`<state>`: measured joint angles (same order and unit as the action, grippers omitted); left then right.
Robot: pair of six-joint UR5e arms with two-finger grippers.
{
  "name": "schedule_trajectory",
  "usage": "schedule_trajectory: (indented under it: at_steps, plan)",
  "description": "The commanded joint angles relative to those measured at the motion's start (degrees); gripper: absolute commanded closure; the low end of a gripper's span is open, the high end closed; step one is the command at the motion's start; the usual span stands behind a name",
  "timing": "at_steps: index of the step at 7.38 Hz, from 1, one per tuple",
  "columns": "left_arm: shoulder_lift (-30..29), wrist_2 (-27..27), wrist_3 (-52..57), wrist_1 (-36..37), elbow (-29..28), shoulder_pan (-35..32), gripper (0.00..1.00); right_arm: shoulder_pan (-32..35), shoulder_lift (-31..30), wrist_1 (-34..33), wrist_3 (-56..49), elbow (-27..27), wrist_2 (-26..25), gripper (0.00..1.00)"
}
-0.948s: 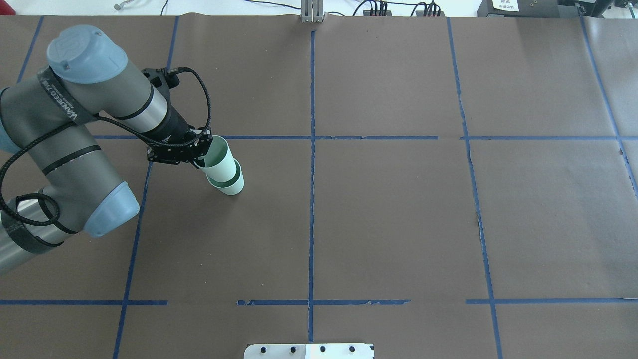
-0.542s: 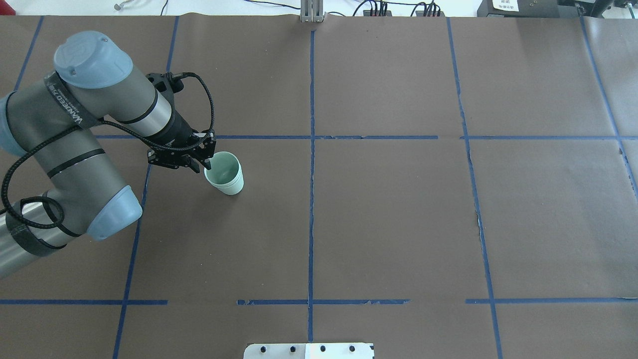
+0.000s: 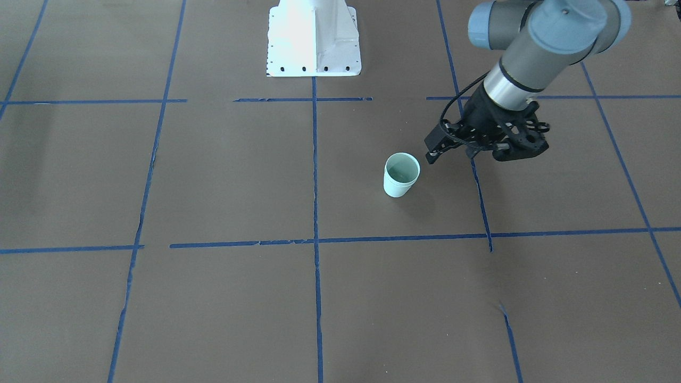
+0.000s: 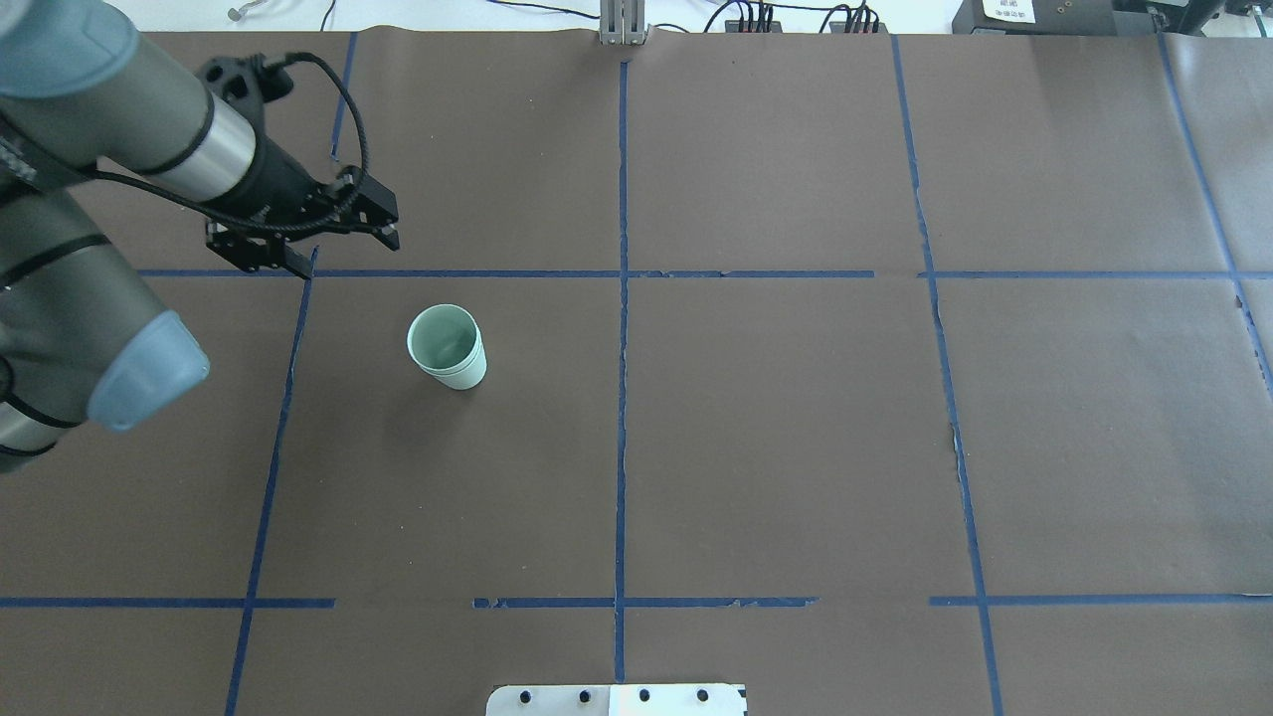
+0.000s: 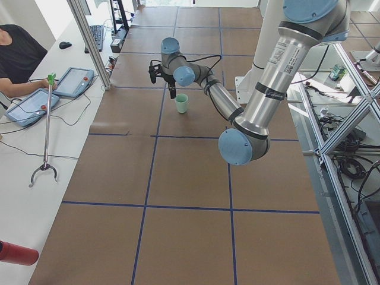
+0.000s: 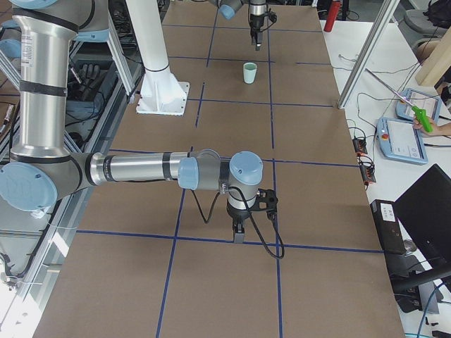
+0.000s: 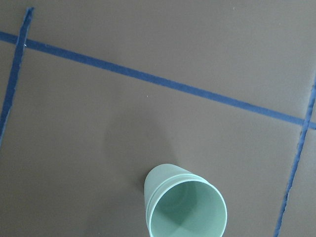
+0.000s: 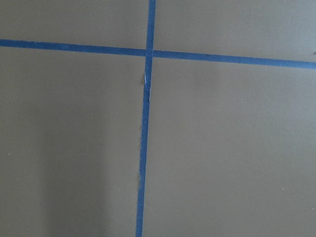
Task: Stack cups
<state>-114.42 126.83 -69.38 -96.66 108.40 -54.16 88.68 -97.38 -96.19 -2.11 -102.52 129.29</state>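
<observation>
Two pale mint-green cups (image 4: 448, 346) stand nested, one inside the other, upright on the brown table left of centre. They also show in the front view (image 3: 401, 174), the left wrist view (image 7: 185, 205) and both side views (image 5: 181, 103) (image 6: 249, 72). My left gripper (image 4: 343, 254) is open and empty. It hangs above the table, apart from the cups, farther back and to the left (image 3: 451, 155). My right gripper (image 6: 238, 232) points down over a blue tape line far from the cups. I cannot tell whether it is open or shut.
Blue tape lines (image 4: 622, 298) divide the brown table cover into squares. The robot's white base plate (image 3: 314, 37) sits at the near middle edge. A side bench with tablets (image 5: 35, 101) and an operator (image 5: 15, 50) lies beyond the table's far side.
My left gripper let go of the upper cup, which settled fully into the lower one. The gripper then rose and moved away back and to the left.
</observation>
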Motion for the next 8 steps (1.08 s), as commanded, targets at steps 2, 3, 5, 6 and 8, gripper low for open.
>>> schedule_trajectory:
  at_steps: [2, 3, 5, 6, 8]
  plan:
    - [6.04, 0.35, 24.11, 10.64, 3.39, -14.17, 0.0, 0.0, 0.0, -0.05, 0.0, 0.04, 0.0, 0.0]
    - [7.44, 0.35, 31.77, 15.14, 3.04, -17.26, 0.0, 0.0, 0.0, -0.05, 0.0, 0.04, 0.0, 0.0]
    - [14.19, 0.52, 51.08, 15.45, 0.25, -26.65, 0.0, 0.0, 0.0, -0.05, 0.0, 0.04, 0.0, 0.0]
    - [16.83, 1.57, 61.19, 15.19, -3.17, -30.79, 0.0, 0.0, 0.0, -0.05, 0.0, 0.04, 0.0, 0.0]
    - [22.97, 6.67, 75.39, 14.57, -8.63, -33.82, 0.0, 0.0, 0.0, 0.03, 0.0, 0.04, 0.0, 0.0]
